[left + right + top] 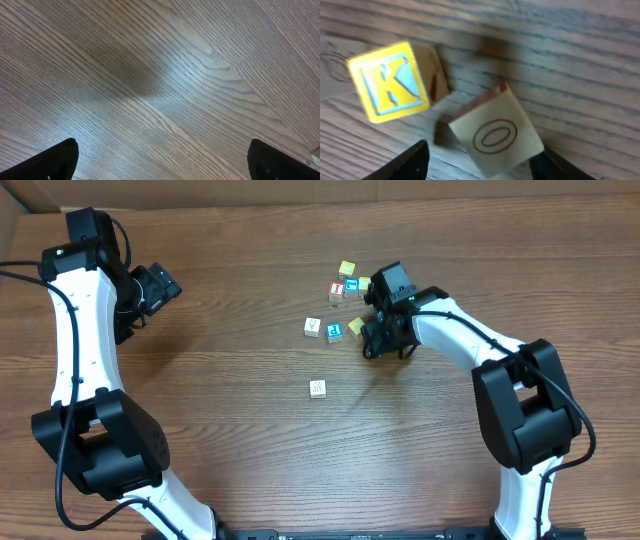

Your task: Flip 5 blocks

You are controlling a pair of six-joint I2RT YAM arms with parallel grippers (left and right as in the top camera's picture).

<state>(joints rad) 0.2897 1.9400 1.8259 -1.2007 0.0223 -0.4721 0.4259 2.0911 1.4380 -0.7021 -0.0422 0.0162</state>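
Straddling O block (495, 135), right gripper (482, 156) unclamped, tips cropped; left gripper (162, 147) spread.

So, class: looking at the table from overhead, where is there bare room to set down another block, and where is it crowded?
Free: the wide wood between the left tool and the block cluster, and the stretch below the lone block in the overhead view. Crowded: around the right tool, hard against the cluster.
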